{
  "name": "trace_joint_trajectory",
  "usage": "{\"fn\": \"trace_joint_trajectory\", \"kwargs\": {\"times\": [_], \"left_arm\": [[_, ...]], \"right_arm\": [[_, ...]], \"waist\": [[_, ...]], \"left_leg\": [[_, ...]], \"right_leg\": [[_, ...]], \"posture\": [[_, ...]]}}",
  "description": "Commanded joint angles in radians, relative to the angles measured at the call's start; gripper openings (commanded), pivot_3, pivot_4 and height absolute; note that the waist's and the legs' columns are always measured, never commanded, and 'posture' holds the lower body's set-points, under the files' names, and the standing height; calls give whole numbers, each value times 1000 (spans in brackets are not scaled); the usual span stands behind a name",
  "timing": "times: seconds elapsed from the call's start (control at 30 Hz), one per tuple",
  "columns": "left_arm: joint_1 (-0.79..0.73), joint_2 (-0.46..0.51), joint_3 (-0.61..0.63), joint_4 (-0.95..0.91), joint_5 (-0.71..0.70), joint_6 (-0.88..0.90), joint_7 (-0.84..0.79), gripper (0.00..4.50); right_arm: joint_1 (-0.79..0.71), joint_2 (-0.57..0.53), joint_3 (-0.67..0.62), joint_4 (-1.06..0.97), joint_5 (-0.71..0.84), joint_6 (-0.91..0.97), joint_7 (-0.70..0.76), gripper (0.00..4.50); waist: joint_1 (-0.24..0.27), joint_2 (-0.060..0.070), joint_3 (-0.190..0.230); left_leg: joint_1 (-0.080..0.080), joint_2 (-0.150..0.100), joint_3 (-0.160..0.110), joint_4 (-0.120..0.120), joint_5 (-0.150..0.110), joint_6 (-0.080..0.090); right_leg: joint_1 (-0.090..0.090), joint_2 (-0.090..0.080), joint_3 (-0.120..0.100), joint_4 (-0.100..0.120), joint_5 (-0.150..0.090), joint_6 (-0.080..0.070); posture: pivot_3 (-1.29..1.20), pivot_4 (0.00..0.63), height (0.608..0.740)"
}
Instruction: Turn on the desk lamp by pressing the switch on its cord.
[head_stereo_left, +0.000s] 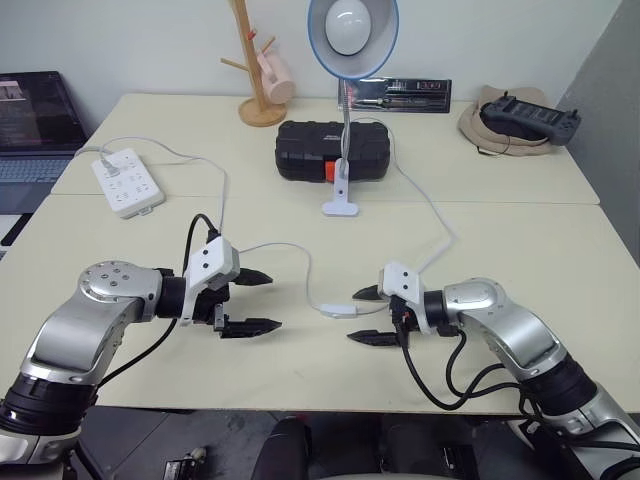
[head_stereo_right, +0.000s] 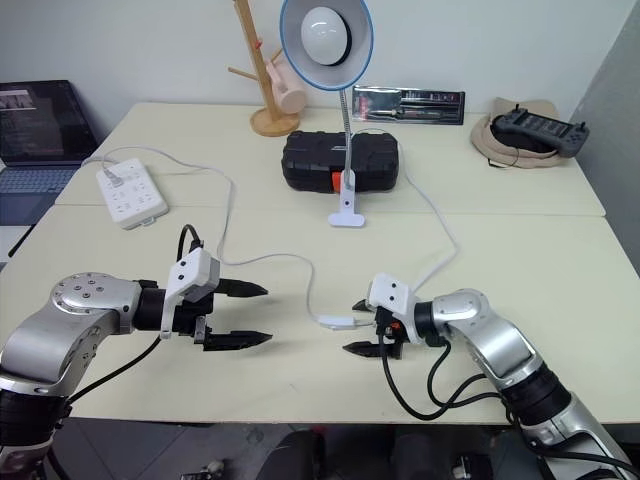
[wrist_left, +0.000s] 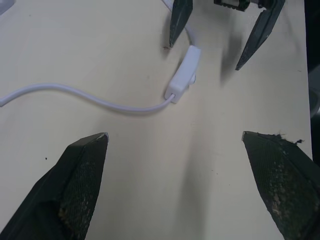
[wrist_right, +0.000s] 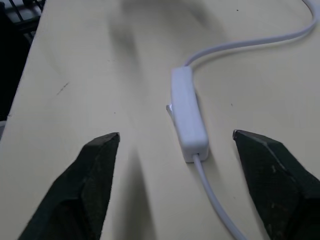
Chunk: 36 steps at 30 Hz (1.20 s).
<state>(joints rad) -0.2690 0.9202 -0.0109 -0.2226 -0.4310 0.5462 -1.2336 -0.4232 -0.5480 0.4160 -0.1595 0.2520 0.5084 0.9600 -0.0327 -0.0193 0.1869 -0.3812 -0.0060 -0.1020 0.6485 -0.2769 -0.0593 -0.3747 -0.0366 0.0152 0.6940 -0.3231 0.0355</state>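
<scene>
Two grippers face each other low over the table (head_stereo_left: 520, 240), both with their black fingers spread apart and holding nothing. Between them lies the switch (head_stereo_left: 339, 310), flat on the tabletop; the right gripper (head_stereo_left: 365, 315) has its fingertips just beside it, one on either side of its end, while the left gripper (head_stereo_left: 262, 301) sits a little further off. From the switch the cord (head_stereo_left: 432, 210) loops away to the desk lamp (head_stereo_left: 351, 40), standing unlit at mid-table in front of a black case (head_stereo_left: 330, 150). Further left, a white power strip (head_stereo_left: 127, 181) rests near a laptop (head_stereo_left: 35, 125).
</scene>
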Motion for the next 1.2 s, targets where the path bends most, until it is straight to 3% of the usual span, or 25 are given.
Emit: {"fn": "trace_joint_trajectory", "kwargs": {"times": [0.03,0.37,0.63,0.87,1.03,1.2], "left_arm": [[-9,12,21,-26,-15,6,5,4500],[-24,5,15,-24,-15,13,6,4500],[-16,3,41,-25,-44,50,18,4500],[-70,-48,178,17,-271,357,125,4500],[-159,-278,329,7,-531,589,409,4500],[-211,-550,409,-15,-771,639,730,4500]], "right_arm": [[-19,18,-5,21,-24,-45,9,2642],[-7,57,-3,27,-47,-46,5,368],[-27,104,-114,-4,82,111,-12,365],[-151,145,-414,34,407,541,-91,365],[-225,230,-622,95,576,734,-234,365],[-271,316,-755,115,687,836,-367,365]], "waist": [[0,0,0],[0,0,0],[0,0,0],[-1,0,0],[1,0,0],[0,0,0]], "left_leg": [[0,0,0,0,0,0],[0,0,0,0,0,0],[0,0,0,0,0,0],[0,0,-1,0,0,0],[-1,-1,-3,2,0,0],[-2,0,-3,4,0,0]], "right_leg": [[0,0,0,0,0,0],[0,0,0,0,0,0],[0,0,0,1,0,0],[0,0,0,2,0,0],[-1,-1,-1,2,0,0],[0,-2,-1,3,0,0]], "posture": [[0,150,740],[0,150,740],[0,150,740],[0,150,740],[0,150,740],[0,150,740]]}}
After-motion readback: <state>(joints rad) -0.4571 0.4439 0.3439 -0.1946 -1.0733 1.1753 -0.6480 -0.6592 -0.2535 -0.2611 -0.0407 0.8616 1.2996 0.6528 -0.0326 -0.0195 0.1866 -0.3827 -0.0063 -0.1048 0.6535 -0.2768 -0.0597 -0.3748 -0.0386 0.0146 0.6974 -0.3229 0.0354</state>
